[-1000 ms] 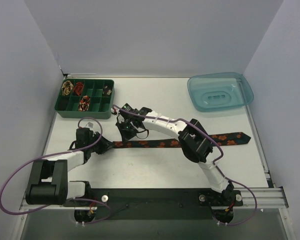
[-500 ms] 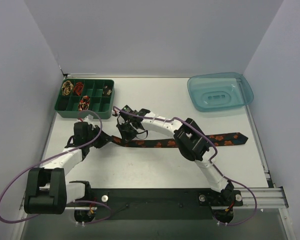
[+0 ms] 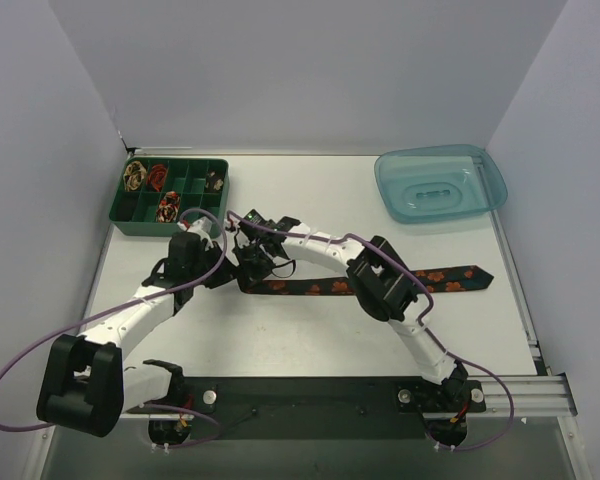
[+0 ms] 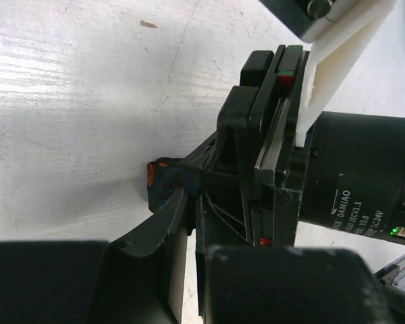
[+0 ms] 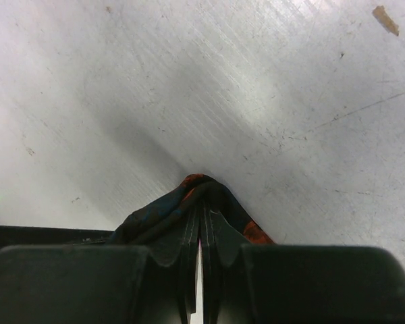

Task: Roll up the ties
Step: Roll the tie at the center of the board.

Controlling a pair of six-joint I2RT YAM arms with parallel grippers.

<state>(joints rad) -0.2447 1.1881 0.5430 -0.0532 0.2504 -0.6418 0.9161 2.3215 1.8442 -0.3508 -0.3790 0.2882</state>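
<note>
Pinching folded tie (image 5: 231,214) between closed right gripper (image 5: 201,217) jaws; left gripper (image 4: 189,206) jaws narrow at tie end, grip unclear.

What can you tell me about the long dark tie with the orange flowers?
The tie is a long, thin strip of dark cloth with red-orange flowers. It lies flat across the table, its pointed end toward the right side. Its left end is bunched into a fold and pinched in the right gripper; the left gripper is right beside it.
</note>
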